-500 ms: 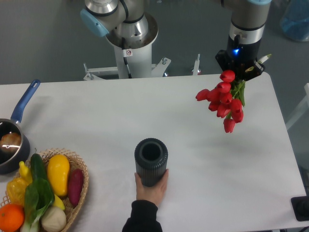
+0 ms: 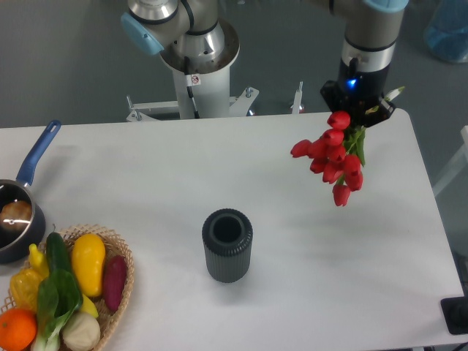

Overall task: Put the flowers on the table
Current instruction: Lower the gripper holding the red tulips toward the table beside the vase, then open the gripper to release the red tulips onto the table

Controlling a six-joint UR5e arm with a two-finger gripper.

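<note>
- You have the gripper (image 2: 359,104) closed on the stems of the red tulips (image 2: 333,156), near the far right corner of the white table (image 2: 146,168).
- The bunch hangs buds-down, tilted toward the camera; whether it touches the tabletop you cannot tell from this view.
- A dark ribbed vase (image 2: 228,245) stands upright near the table's middle, well apart from the flowers.
- At the left edge you see a wicker vegetable basket (image 2: 112,240) and a blue-handled saucepan (image 2: 22,208).
</note>
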